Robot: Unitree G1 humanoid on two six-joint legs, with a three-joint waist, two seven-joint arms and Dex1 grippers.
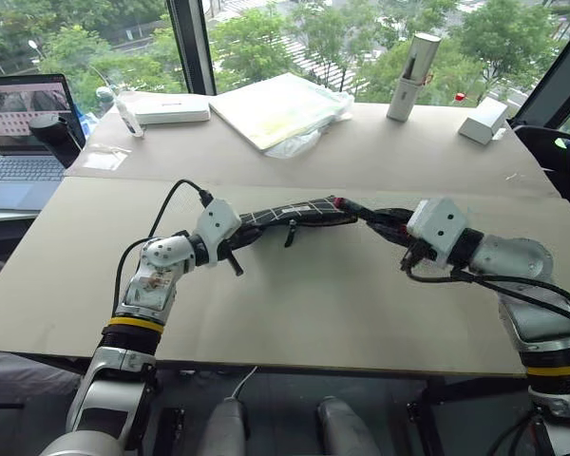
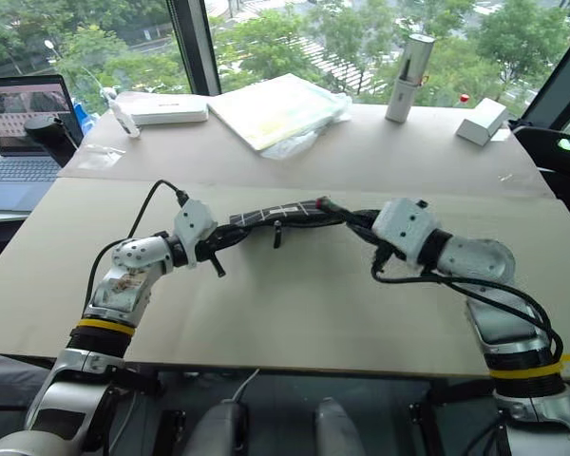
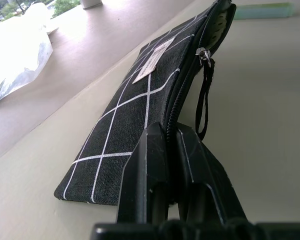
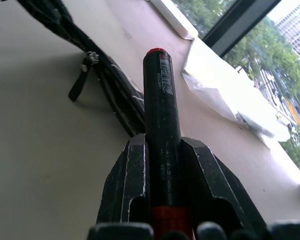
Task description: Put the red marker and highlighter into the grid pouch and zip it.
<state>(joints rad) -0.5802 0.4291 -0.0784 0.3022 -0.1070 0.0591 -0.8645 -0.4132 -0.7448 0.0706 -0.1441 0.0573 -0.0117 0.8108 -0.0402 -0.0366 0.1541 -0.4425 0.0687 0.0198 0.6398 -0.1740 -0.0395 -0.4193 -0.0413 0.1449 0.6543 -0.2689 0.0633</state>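
Note:
The grid pouch point(image 1: 287, 213) is held off the table between my two arms, black with white lines and a small white label point(image 3: 152, 66). My left gripper point(image 1: 247, 233) is shut on its near end, pinching the zipper edge. The zipper pull point(image 3: 203, 54) with its black cord sits about midway along, and the mouth gapes open at the far end. My right gripper point(image 1: 385, 223) is shut on the red marker point(image 4: 160, 95), a black barrel whose tip point(image 1: 340, 202) points at the pouch's open end, close to it. The highlighter is hidden from view.
A laptop point(image 1: 24, 133) stands at the far left. Along the back of the table lie a flat white box point(image 1: 171, 109), a plastic-wrapped pad point(image 1: 280, 109), a tall white cylinder point(image 1: 413, 76) and a small white box point(image 1: 483, 121).

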